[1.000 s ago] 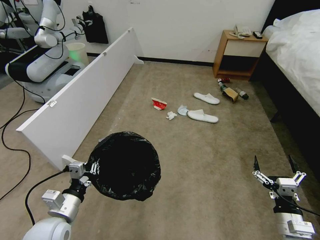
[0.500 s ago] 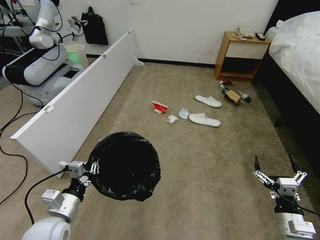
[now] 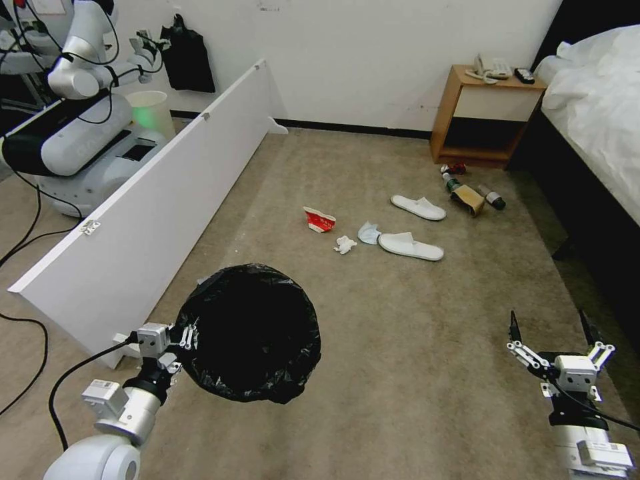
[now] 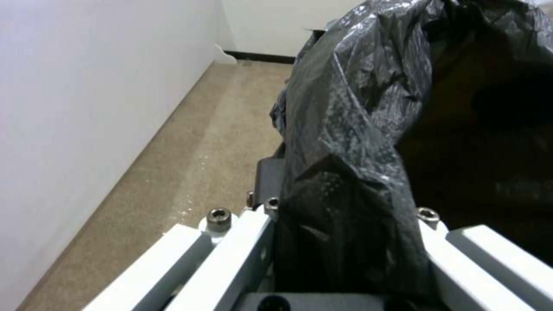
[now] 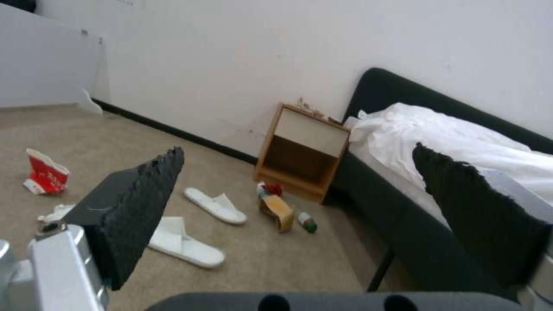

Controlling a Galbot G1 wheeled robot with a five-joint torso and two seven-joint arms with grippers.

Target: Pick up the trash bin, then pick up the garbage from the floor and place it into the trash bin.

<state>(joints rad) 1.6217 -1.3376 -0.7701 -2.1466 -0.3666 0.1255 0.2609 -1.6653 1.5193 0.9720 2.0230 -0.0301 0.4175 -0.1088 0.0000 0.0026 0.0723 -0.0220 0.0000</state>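
Carpeted floor point(image 3: 413, 333): garbage point(image 3: 319, 220) well ahead of released right end effector point(image 3: 551, 325); left end effector point(image 3: 189, 337) grasps trash bin point(image 3: 250, 331).

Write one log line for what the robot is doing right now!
left gripper: shut on trash bin, held up | right gripper: open, empty | garbage: on floor ahead

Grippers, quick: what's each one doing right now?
Left gripper: shut on the trash bin rim, holding it off the floor.
Right gripper: open, empty, low on the robot's right.
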